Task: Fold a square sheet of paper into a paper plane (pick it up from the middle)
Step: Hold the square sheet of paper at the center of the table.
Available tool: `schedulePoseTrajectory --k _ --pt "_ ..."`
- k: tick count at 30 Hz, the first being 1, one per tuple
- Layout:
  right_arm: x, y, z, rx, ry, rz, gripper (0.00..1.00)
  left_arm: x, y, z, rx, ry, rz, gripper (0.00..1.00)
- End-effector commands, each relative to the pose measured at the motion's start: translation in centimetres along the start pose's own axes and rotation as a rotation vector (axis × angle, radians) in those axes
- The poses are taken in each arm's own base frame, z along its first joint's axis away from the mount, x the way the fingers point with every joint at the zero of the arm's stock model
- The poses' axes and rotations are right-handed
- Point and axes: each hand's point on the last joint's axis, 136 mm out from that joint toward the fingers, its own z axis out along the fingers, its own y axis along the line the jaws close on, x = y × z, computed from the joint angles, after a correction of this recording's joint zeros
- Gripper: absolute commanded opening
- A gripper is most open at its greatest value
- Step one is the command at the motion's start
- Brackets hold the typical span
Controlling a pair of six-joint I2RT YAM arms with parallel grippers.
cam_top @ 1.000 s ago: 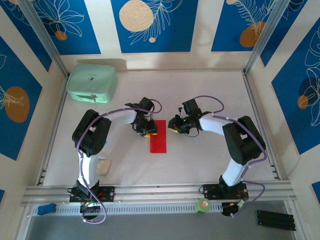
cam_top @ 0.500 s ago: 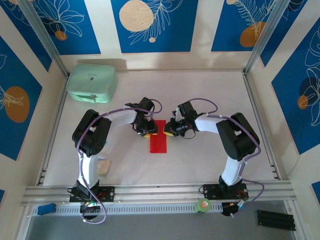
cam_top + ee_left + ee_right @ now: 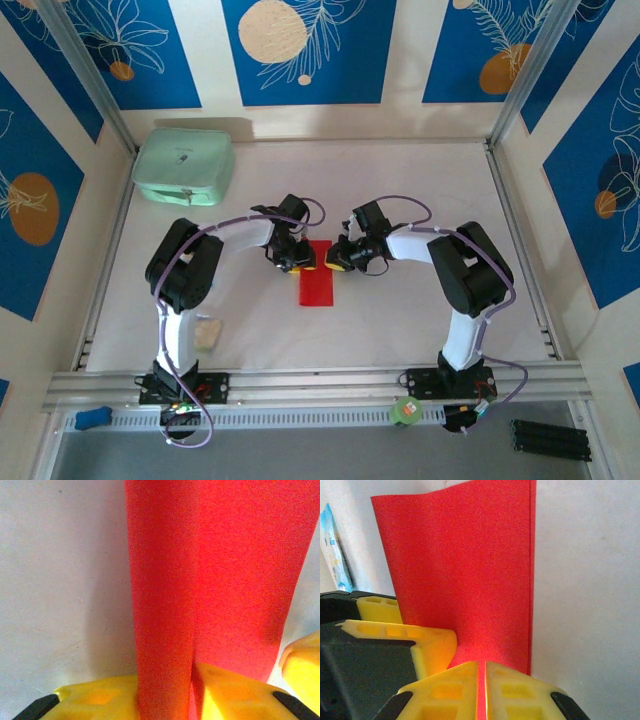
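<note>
The square sheet of paper (image 3: 318, 276), bright red, lies mid-table folded into a narrow upright rectangle. My left gripper (image 3: 299, 262) sits at its upper left edge and my right gripper (image 3: 337, 262) at its upper right edge. In the left wrist view the red sheet (image 3: 225, 570) runs down between the yellow fingers of the left gripper (image 3: 192, 680), which is part open around a raised layer. In the right wrist view the right gripper (image 3: 481, 666) has its jaws almost together, with a thin line of the red sheet (image 3: 465, 565) below showing between them.
A mint-green case (image 3: 184, 166) stands at the back left of the table (image 3: 400, 200). A small pale packet (image 3: 208, 332) lies by the left arm's base. A green roll (image 3: 406, 410) and a blue object (image 3: 92, 417) sit beyond the front rail.
My right gripper has moved left onto the paper's right edge and nearly closed its jaws above it. The left gripper and the paper have stayed put.
</note>
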Motion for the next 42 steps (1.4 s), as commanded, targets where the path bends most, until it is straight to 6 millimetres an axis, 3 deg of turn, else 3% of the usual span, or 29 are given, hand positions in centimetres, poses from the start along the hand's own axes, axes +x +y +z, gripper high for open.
schedulePoseTrajectory --k 1,26,42 --pt "0.6 0.2 0.4 -0.002 0.042 -0.001 0.11 4.6 8.1 4.2 -0.294 0.165 -0.056 0.36" --pt "1.3 -3.0 1.4 0.117 0.065 0.030 0.09 4.0 7.7 4.1 -0.290 0.159 -0.038 0.35" --pt "1.6 -4.3 1.8 0.161 0.078 0.052 0.08 2.6 3.7 -0.6 -0.177 0.075 0.016 0.47"
